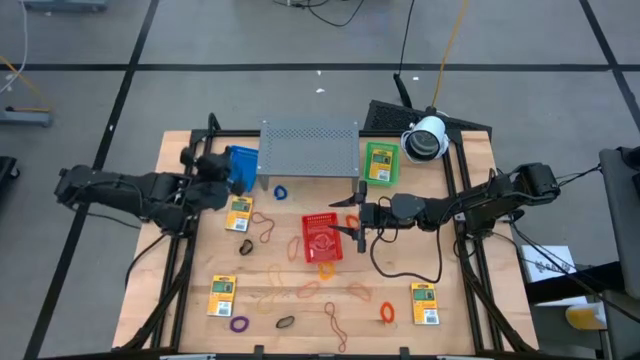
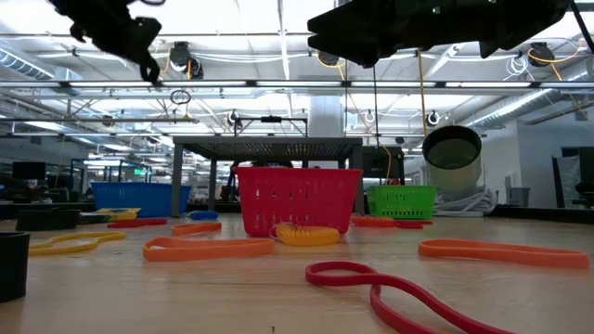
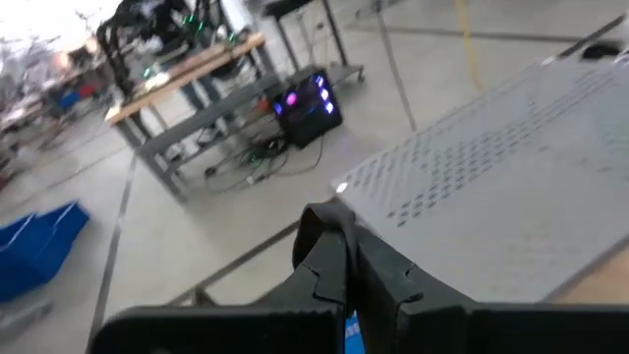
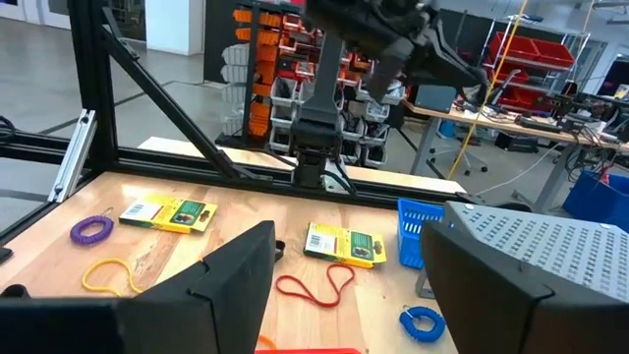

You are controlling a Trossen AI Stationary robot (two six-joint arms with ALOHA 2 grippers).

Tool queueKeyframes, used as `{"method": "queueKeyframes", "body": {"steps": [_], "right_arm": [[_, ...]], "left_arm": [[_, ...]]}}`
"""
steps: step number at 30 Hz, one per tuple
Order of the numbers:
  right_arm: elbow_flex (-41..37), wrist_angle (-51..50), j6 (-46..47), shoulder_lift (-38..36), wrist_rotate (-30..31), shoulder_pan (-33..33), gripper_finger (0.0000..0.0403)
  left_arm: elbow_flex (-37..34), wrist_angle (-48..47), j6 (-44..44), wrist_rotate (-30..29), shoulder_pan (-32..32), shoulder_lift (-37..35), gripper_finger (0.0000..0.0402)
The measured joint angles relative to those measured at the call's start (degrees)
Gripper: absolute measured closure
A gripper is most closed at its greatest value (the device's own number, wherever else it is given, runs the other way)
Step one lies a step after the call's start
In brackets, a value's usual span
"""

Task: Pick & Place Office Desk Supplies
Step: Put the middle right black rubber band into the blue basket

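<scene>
Yellow-green packets (image 1: 239, 213): four | left gripper (image 3: 344, 258) fingers clenched | right gripper (image 4: 349, 275) fingers released

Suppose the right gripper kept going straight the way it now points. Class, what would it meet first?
The right gripper, open, points toward the left arm's side, above the red basket. At its height the way looks free across the table until the left arm; lower, it would meet the red basket first. Depth is uncertain.

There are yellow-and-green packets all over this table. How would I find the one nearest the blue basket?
Start at the grey rack at the table's far edge. The blue basket stands at its left end, by the left gripper. The packet lies flat on the wood just in front of that basket. It is the only packet near the rack's left end; two others lie toward the near corners.
</scene>
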Motion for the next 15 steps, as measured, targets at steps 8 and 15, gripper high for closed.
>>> {"method": "queueKeyframes", "body": {"steps": [8, 15], "right_arm": [[0.02, 0.02, 0.0, 0.0, 0.0, 0.0, 0.0156], [0.0, 0.02, 0.0, 0.0, 0.0, 0.0, 0.0156]], "left_arm": [[-0.3, 0.72, 2.32, 9.27, 11.23, 0.93, 0.0395], [-0.3, 8.43, 10.82, 25.32, 21.25, 1.04, 0.0395]]}}
